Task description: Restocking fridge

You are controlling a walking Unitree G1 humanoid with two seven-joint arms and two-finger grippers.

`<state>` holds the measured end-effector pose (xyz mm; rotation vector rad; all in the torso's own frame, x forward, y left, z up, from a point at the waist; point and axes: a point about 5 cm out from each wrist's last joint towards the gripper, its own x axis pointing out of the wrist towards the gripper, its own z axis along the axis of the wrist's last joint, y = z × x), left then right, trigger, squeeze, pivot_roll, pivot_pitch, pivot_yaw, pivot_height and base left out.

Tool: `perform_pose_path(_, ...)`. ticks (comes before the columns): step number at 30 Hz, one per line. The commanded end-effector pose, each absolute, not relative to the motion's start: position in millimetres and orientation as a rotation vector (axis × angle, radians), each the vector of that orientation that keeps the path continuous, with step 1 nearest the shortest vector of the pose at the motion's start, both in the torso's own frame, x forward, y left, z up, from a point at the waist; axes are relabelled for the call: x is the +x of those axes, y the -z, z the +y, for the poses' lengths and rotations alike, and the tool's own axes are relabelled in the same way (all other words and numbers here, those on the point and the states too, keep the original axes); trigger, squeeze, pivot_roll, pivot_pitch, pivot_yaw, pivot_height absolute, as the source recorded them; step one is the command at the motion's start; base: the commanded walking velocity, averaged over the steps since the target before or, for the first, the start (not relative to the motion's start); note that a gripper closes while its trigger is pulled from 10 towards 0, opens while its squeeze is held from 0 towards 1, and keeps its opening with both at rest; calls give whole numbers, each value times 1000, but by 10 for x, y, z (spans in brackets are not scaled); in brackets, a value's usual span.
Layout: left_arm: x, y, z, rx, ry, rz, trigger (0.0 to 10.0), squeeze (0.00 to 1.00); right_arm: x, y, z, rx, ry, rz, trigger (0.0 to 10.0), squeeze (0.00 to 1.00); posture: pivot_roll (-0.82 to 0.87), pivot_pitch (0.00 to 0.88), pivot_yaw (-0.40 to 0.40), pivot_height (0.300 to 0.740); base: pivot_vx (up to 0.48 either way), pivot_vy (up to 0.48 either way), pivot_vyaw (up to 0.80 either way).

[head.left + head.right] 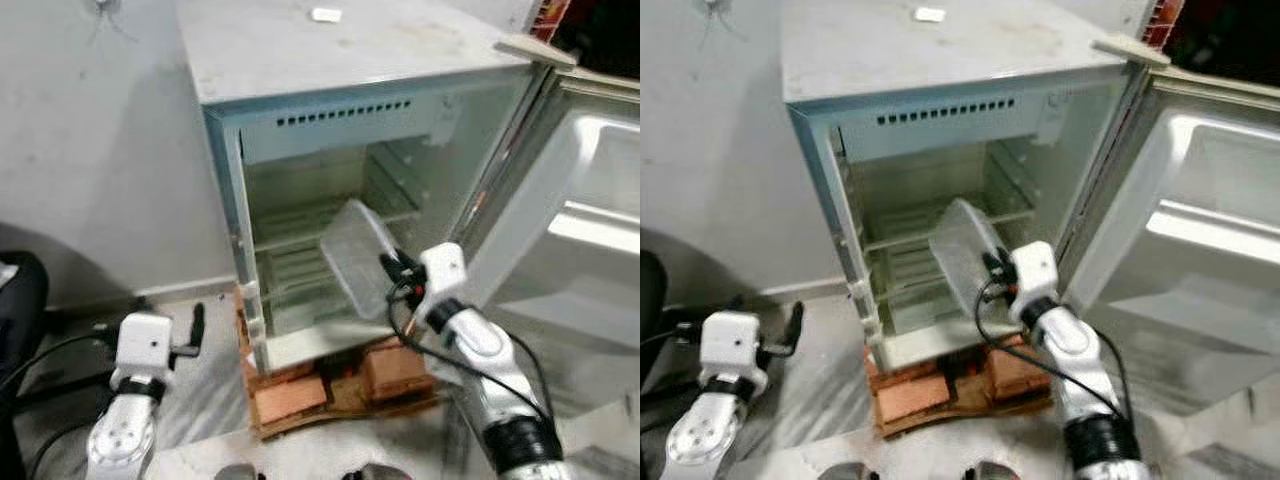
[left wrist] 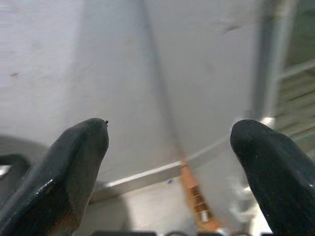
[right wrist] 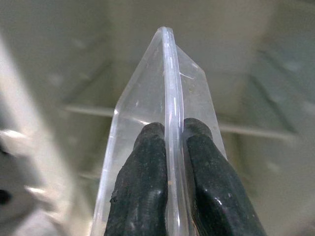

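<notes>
A small white fridge (image 1: 330, 70) stands open before me, its door (image 1: 590, 210) swung out to the right. Inside are wire shelves (image 1: 300, 215), bare. My right gripper (image 1: 392, 268) is shut on the rim of a clear plastic tray (image 1: 355, 255), which is tilted in front of the lower shelf. In the right wrist view the fingers (image 3: 142, 187) pinch the tray's thin edge (image 3: 170, 88) between them. My left gripper (image 1: 196, 325) hangs low at the left of the fridge, open with nothing in it; its fingers (image 2: 74, 167) face the wall and the fridge's side.
The fridge rests on red bricks (image 1: 330, 385). A small white item (image 1: 326, 15) lies on the fridge top. A grey wall (image 1: 90, 150) stands at the left, with a dark object (image 1: 20, 300) and cables on the floor beside it.
</notes>
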<state>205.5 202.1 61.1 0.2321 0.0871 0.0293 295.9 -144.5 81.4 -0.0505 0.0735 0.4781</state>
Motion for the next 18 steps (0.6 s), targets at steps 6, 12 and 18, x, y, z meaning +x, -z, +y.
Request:
perform_pose_path(6,2050,-596,1978,223,-20,92,10000,0,2979,-831,-1511,-62,-463,70,10000,0,40,53,-18,740,0,0,0)
perform_pose_path(12,2053,-591,1972,224,-15,90,10000,0,2970,-861,-1462,-72,-498,46,10000,0,39,53,-20,740,0,-154,90)
perform_pose_path(18,2049,-580,1967,220,-17,95,10000,0,2979,-853,-1456,-71,-493,51,10000,0,40,53,-22,740,0,-396,584)
